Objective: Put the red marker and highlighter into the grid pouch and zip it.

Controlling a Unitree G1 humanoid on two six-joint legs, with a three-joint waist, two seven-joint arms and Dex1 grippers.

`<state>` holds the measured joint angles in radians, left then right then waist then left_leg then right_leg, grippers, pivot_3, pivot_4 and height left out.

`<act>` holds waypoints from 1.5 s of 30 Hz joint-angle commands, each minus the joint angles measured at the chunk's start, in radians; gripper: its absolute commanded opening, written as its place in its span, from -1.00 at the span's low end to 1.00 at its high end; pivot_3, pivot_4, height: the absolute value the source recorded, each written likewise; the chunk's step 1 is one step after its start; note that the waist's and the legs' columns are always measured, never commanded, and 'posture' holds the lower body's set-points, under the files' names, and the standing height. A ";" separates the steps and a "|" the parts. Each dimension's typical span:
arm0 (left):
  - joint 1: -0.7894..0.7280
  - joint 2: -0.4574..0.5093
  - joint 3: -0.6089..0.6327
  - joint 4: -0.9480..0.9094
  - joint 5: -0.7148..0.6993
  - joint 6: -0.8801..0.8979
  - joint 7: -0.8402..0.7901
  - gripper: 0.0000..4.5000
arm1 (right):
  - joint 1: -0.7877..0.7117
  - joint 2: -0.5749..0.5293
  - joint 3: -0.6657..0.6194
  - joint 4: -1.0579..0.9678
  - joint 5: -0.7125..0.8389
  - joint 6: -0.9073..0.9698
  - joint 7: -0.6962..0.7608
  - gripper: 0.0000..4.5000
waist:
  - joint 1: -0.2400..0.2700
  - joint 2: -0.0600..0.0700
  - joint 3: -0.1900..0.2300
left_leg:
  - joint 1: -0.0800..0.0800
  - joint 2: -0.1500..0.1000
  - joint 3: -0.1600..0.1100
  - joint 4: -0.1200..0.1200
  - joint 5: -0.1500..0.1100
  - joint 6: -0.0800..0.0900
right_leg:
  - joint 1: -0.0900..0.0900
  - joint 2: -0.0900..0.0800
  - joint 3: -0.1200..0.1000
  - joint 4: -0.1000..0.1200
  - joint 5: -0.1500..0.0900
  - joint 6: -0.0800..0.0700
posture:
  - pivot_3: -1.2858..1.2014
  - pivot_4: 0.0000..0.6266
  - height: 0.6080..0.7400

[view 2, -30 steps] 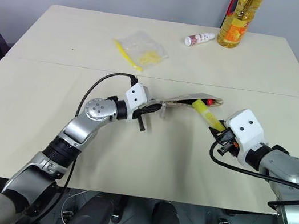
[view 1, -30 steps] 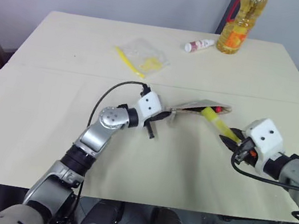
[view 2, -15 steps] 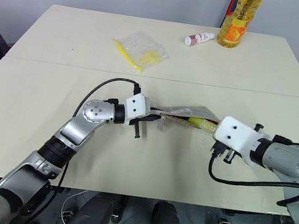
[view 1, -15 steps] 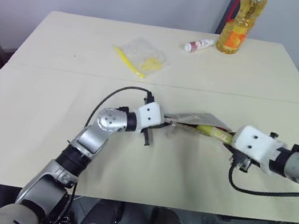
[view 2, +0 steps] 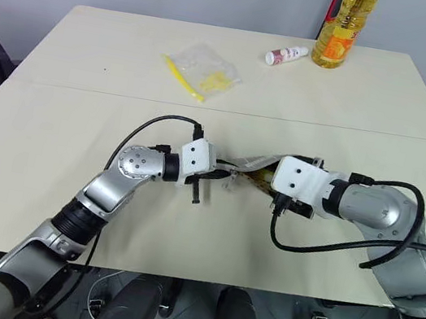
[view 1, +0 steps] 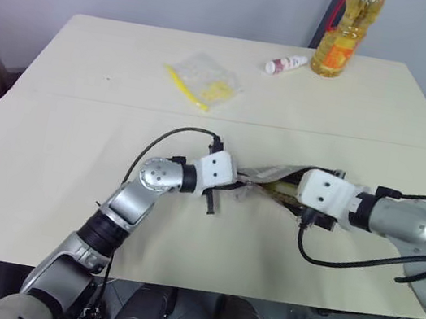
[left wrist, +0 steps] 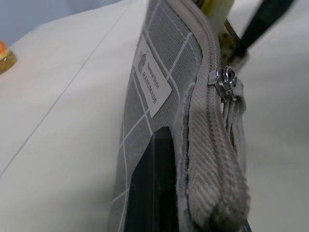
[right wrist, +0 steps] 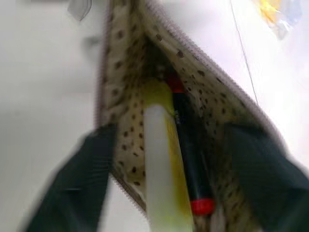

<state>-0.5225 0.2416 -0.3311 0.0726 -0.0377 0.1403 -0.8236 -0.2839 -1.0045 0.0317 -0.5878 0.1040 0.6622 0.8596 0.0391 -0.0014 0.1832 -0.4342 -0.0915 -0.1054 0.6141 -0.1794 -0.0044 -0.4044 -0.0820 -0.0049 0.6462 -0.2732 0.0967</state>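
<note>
Grid pouch [left wrist: 159, 87] at mid-table, its left end pinched by the left gripper [view 1: 226, 180], fingers clamped on the fabric. Right gripper [right wrist: 169, 159] at the pouch's open right mouth, fingers [right wrist: 72, 183] spread wide either side. Highlighter [right wrist: 161, 164] and red marker [right wrist: 190, 159] lie side by side inside the dotted lining

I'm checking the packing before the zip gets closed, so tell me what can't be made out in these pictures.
- Head views: the inside of the grid pouch, hidden by the right arm and the pouch's own flap.
- Right wrist view: the near end of the highlighter, cut off by the picture's edge.
- Left wrist view: the small print on the pouch's label, too small beyond "HANDMADE".
- Head views: the lettering on the white-and-red tube, too small.
</note>
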 commanded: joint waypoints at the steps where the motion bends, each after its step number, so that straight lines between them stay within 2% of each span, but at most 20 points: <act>1: -0.016 -0.027 0.067 -0.047 -0.060 0.090 0.050 -1.00 | -0.019 0.022 -0.171 -0.053 0.119 0.070 0.014 0.82 | 0.001 0.000 0.000 | 0.000 0.000 0.000 0.000 0.000 0.000 | 0.000 0.000 0.000 0.000 0.000 0.000 | 0.03 -0.52 1.00; 2: -0.018 -0.031 0.075 -0.051 -0.065 0.106 0.059 -1.00 | -0.023 0.030 -0.194 -0.059 0.144 0.089 0.013 0.82 | 0.000 0.000 0.000 | 0.000 0.000 0.000 0.000 0.000 0.000 | 0.000 0.000 0.000 0.000 0.000 0.000 | 0.03 -0.52 1.00; 5: -0.052 -0.085 0.125 -0.039 -0.110 0.196 0.126 -1.00 | -0.028 0.116 -0.327 -0.106 0.354 0.243 0.014 0.82 | 0.000 0.000 0.000 | 0.000 0.000 -0.001 0.000 0.000 0.000 | 0.000 0.001 0.000 0.000 0.000 0.000 | 0.03 -0.52 1.00; 7: -0.068 -0.106 0.132 -0.034 -0.117 0.220 0.146 -1.00 | 0.000 0.181 -0.323 -0.138 0.412 0.288 -0.026 0.82 | 0.000 -0.001 0.000 | 0.000 0.000 -0.001 0.000 0.000 0.000 | 0.000 0.001 0.000 0.001 0.000 0.001 | 0.03 -0.52 1.00; 11: -0.093 -0.141 0.137 -0.026 -0.132 0.252 0.173 -1.00 | 0.029 0.329 -0.196 -0.108 0.340 0.299 -0.216 0.82 | -0.001 -0.001 0.000 | 0.000 0.000 -0.001 0.000 0.000 0.000 | 0.000 0.000 -0.001 0.001 0.000 0.001 | 0.03 -0.52 1.00; 14: -0.097 -0.158 0.145 -0.040 -0.152 0.279 0.185 -1.00 | 0.036 0.408 -0.125 -0.075 0.300 0.272 -0.305 0.82 | -0.001 -0.001 0.000 | 0.000 0.000 -0.001 0.000 0.000 0.000 | 0.000 0.000 0.000 0.001 0.000 0.001 | 0.03 -0.52 1.00; 22: -0.083 -0.141 0.133 -0.065 -0.165 0.303 0.187 -1.00 | -0.026 0.529 -0.051 0.048 0.250 0.206 -0.417 0.82 | -0.004 -0.001 -0.001 | 0.000 0.000 -0.001 0.000 0.000 0.000 | -0.001 0.001 0.000 0.002 0.001 0.000 | 0.03 -0.52 1.00; 25: -0.085 -0.138 0.134 -0.064 -0.166 0.305 0.189 -1.00 | -0.050 0.572 -0.045 0.070 0.262 0.202 -0.431 0.44 | -0.003 -0.001 -0.001 | 0.000 0.000 -0.001 0.000 0.000 0.000 | -0.001 0.001 0.000 0.002 0.001 0.001 | 0.03 -0.52 1.00; 31: -0.084 -0.130 0.132 -0.065 -0.160 0.300 0.198 -1.00 | -0.063 0.603 -0.057 0.082 0.281 0.206 -0.442 -0.93 | -0.002 0.000 -0.001 | 0.000 0.000 -0.001 0.000 0.000 0.000 | -0.001 0.001 0.000 0.002 0.001 0.001 | 0.03 -0.52 1.00; 37: -0.073 -0.098 0.136 -0.058 -0.149 0.282 0.195 -1.00 | -0.062 0.504 -0.147 0.085 0.268 0.209 -0.437 -0.97 | -0.002 0.000 -0.001 | 0.000 0.000 -0.001 0.000 0.000 0.000 | -0.001 0.001 0.000 0.002 0.001 0.000 | 0.03 -0.52 1.00; 45: -0.052 0.001 0.126 -0.014 -0.113 0.203 0.150 -1.00 | -0.072 0.207 -0.307 0.255 0.129 0.130 -0.455 -0.97 | -0.002 0.000 -0.001 | 0.000 0.000 0.000 0.000 0.000 0.000 | -0.001 0.001 0.000 0.002 0.000 0.000 | 0.03 -0.52 1.00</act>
<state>-0.5812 0.2298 -0.2151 0.0700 -0.1609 0.3697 -0.6646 -0.3313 -0.7672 -0.2160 -0.3515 0.2812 0.8314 0.4240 0.0375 -0.0016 0.1825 -0.4342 -0.0919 -0.1054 0.6137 -0.1791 -0.0045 -0.4057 -0.0813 -0.0051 0.6479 -0.2727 0.0970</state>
